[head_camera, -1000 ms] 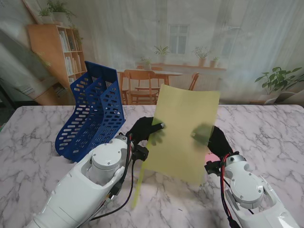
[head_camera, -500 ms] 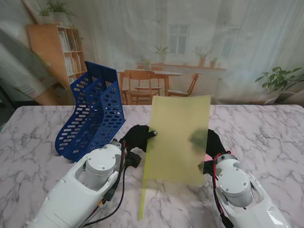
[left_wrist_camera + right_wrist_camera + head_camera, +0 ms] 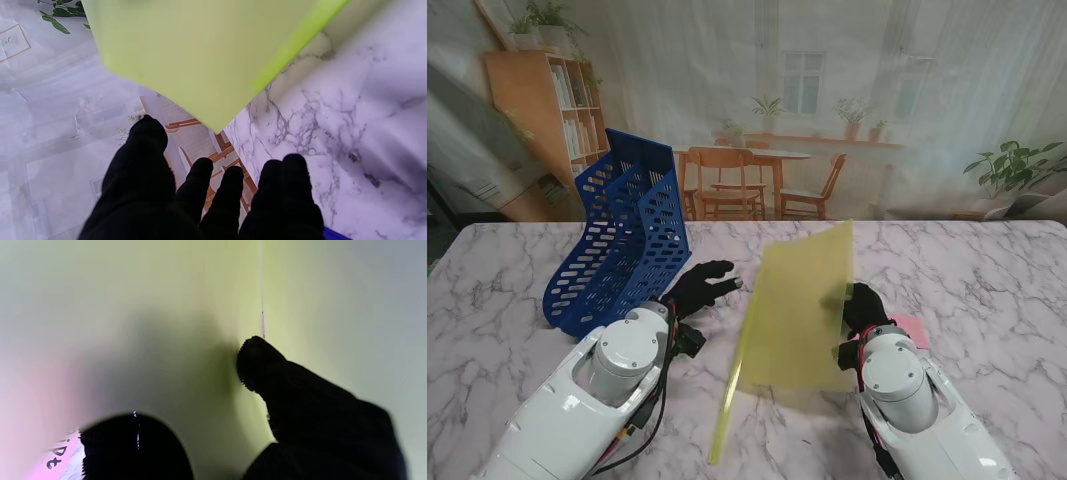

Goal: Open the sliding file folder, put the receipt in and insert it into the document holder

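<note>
Stand overhead; wrists close, right perhaps blurred.

Two glossy white arms with round grey joint caps, black and red cables, each robot hand [image 3: 703, 283] black-gloved [image 3: 862, 305].

A staged robot test setup, not a real room. A printed backdrop [image 3: 827, 110] of a café stands behind the marble desk [image 3: 987, 270].
</note>
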